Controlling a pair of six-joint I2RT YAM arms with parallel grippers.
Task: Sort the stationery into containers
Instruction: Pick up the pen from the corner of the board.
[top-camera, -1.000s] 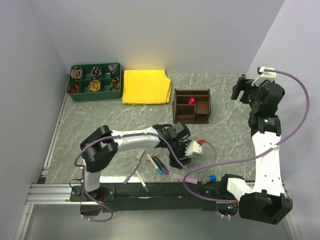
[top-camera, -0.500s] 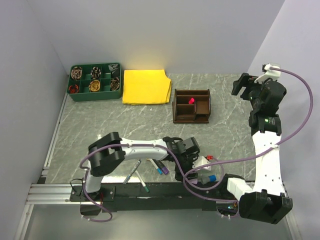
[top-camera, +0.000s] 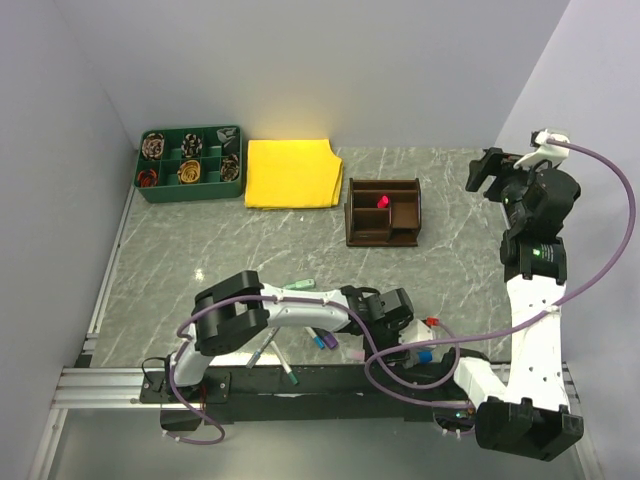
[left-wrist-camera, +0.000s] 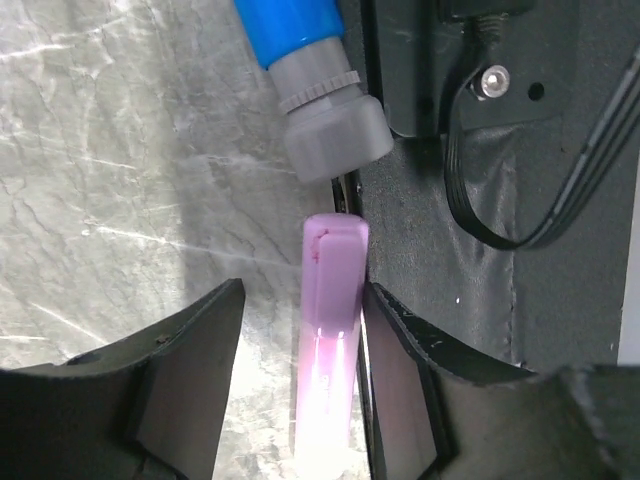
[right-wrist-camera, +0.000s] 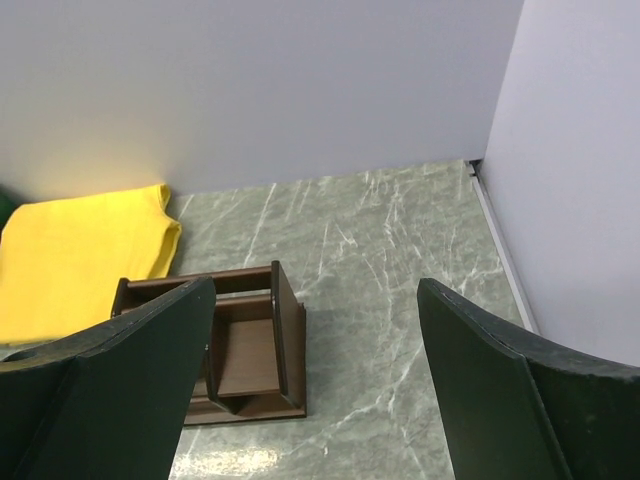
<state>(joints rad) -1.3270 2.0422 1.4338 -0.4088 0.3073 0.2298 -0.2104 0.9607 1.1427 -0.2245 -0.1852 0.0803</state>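
Your left gripper (left-wrist-camera: 305, 300) straddles a glossy pink marker (left-wrist-camera: 330, 345) flat on the table (left-wrist-camera: 120, 150), jaws part-open, one finger beside it. Your right gripper (right-wrist-camera: 315, 290) gapes, empty.

Top view count: one organiser (top-camera: 381, 212), one yellow cloth (top-camera: 291, 172), one green tray (top-camera: 190, 163). Marker pens (top-camera: 262, 350), lower centre: at least five, exact count unclear.

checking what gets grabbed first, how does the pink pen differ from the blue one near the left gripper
The pink pen lies between the open fingers of the left gripper, running along them. The blue pen lies beyond the fingertips, tilted sideways. The pink pen shows one colour only, while the blue pen has a grey ridged end. Both lie on the marble table right beside the black base plate.
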